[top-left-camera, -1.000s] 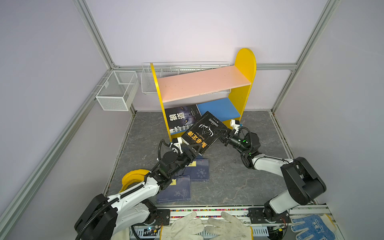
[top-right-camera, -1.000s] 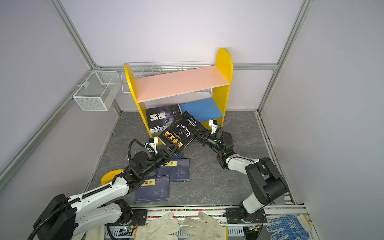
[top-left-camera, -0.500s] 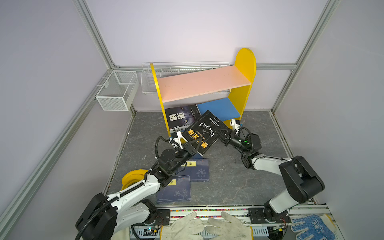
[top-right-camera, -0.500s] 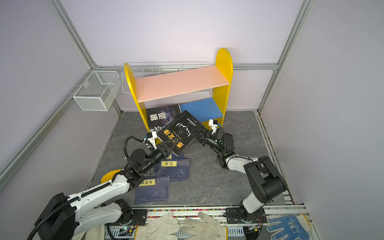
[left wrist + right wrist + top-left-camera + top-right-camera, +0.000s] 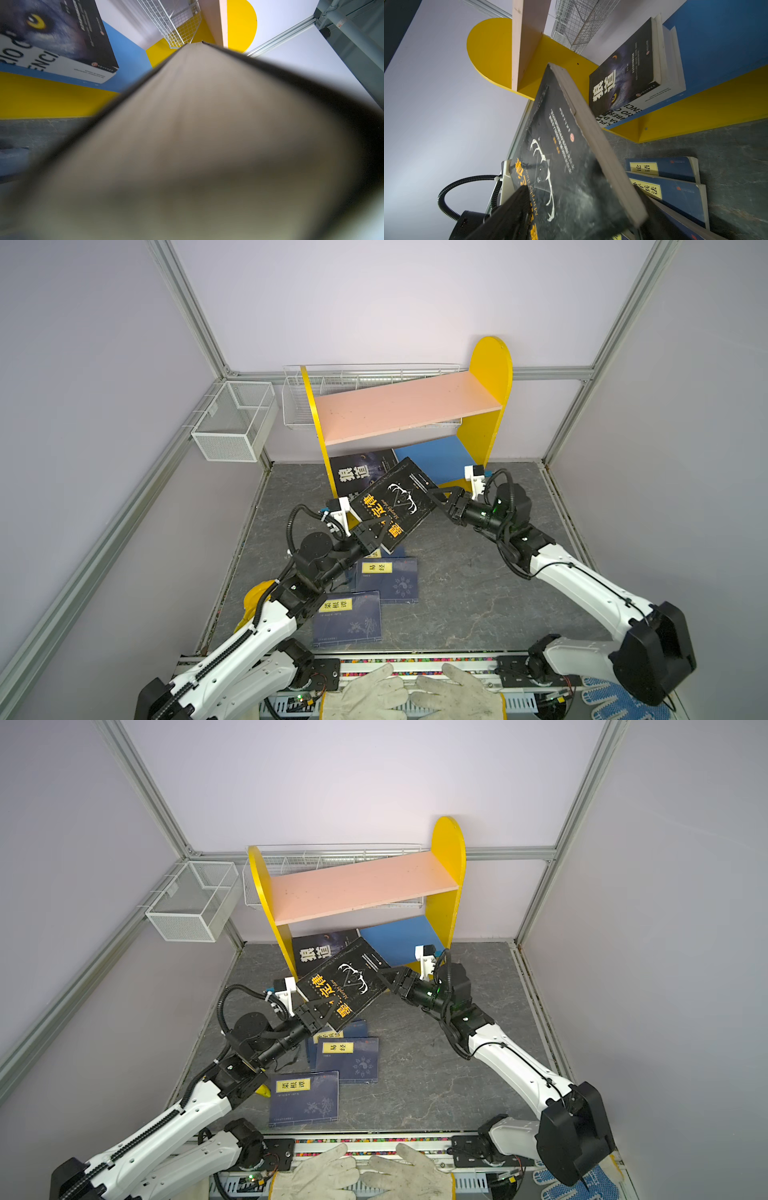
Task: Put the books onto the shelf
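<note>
Shelf [image 5: 490, 364]: the blue lower board [image 5: 436, 452] carried a wolf-cover black book [image 5: 357, 472] at its left end. It lay flat on top of a thick white book [image 5: 672, 68].

A mesh basket [image 5: 232, 423] hung on the left wall. A long wire basket [image 5: 374, 377] hung behind the shelf.

The held black book [image 5: 395, 502] was in the air just in front of the shelf, cover upward and tilted. Its long axis ran diagonally from the left gripper [image 5: 372, 531] toward the blue board, with the yellow title at the gripper end.

The left gripper was clenched on the book's near short edge. The right gripper [image 5: 439, 498] sat at the book's right corner, fingers spread apart and not pinching.

A navy book [image 5: 388, 578] and a second navy book [image 5: 347, 616] lay flat on the floor below.
</note>
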